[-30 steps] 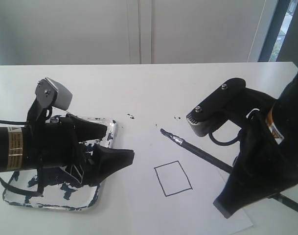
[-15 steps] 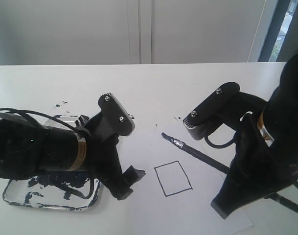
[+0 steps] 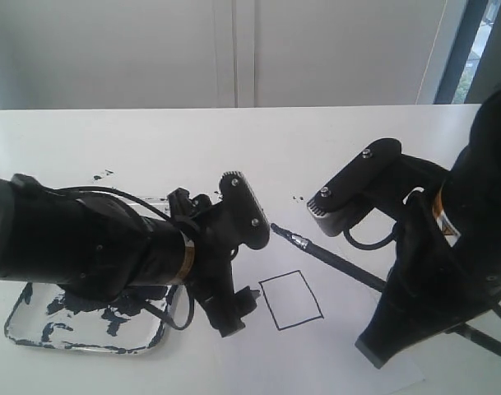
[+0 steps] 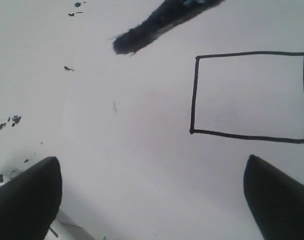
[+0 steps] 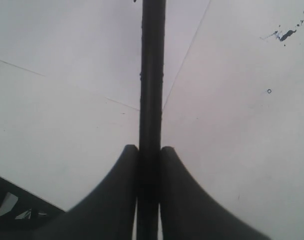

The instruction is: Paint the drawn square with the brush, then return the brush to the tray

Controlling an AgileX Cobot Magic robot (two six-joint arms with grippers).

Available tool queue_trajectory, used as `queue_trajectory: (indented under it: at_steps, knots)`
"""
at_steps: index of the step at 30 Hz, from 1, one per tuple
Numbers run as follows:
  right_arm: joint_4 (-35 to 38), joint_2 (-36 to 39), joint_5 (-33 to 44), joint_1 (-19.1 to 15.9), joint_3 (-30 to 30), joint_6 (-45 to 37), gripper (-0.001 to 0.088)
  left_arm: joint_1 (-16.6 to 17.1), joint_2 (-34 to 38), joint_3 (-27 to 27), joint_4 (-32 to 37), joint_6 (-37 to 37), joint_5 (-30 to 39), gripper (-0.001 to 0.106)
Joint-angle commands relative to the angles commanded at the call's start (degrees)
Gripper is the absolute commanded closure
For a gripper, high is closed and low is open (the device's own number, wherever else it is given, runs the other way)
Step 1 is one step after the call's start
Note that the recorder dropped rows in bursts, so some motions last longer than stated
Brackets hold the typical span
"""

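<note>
Sq [image 3: 290,299] blank inside; brush [image 3: 340,261] slanted, tip near sq's far-left corner; paint-blotched tray [image 3: 79,346] well left.

So the left gripper [image 3: 240,311] hung low over the white paper [image 3: 316,362], just beside the left edge of the drawn square [image 3: 291,299], with its arm stretched across from the left side of the desk [image 3: 151,140]. The square was plain white inside, just the thin black outline. The brush [image 3: 332,257] lay at a slant just past the square, with its dark tip pointing up-left and the silver ferrule right behind it. Its handle ran down-right under the right gripper [image 3: 423,309], and I couldn't see the actual grip from this angle. The tray [image 3: 36,329], blotched with dark paint, sat at the left, partly behind that arm. A few paint specks [image 3: 299,198] dotted the desk.
</note>
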Motion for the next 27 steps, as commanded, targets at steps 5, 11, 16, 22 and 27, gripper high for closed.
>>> queue_trajectory:
  at_steps: [5,11,16,22,27]
  knots:
    - [0.00,0.00,0.00,0.00,0.00,0.00,0.0868,0.00,3.22,-0.71,1.59,0.11,-0.11,0.007]
    - [-0.10,0.00,0.00,0.00,1.25,-0.04,0.0868,0.00,6.02,-0.71,1.99,0.11,-1.24,0.010]
    - [-0.24,0.00,0.00,0.00,4.05,-0.04,0.0868,0.12,6.02,-0.71,1.99,-3.63,-3.18,0.045]
    - [-0.26,0.00,0.00,0.00,4.05,-0.14,0.0868,2.47,6.02,-0.71,2.26,-14.30,-8.07,0.074]
    - [-0.26,0.00,0.00,0.00,4.05,-0.14,0.0868,9.06,5.23,-2.38,6.71,-25.34,-22.68,0.056]
